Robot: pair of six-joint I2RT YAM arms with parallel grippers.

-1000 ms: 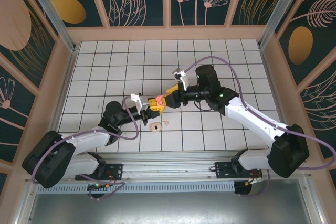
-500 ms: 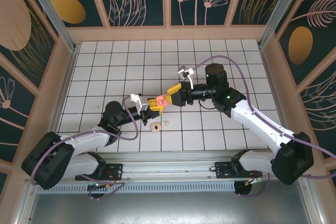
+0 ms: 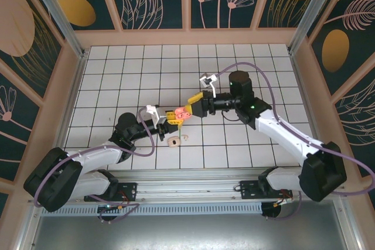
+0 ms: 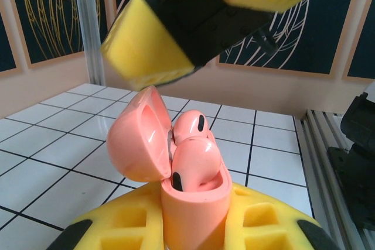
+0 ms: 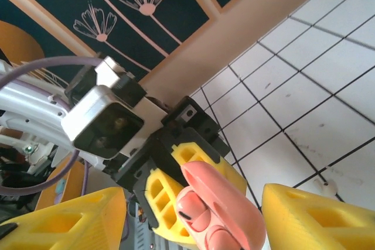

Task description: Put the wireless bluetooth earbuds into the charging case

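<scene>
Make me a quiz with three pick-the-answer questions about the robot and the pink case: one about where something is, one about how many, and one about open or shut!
1. Where is the pink case?
A. gripped in the left claw
B. lying flat on the table
C. stuck to the back wall

2. How many pink earbuds sit in it?
A. one
B. two
C. four

3. How is its lid?
A. shut
B. snapped off
C. open

Answers:
1 A, the claw clamps the case's base.
2 B, two rounded buds poke out of the base.
3 C, the lid leans back on its hinge.
</scene>
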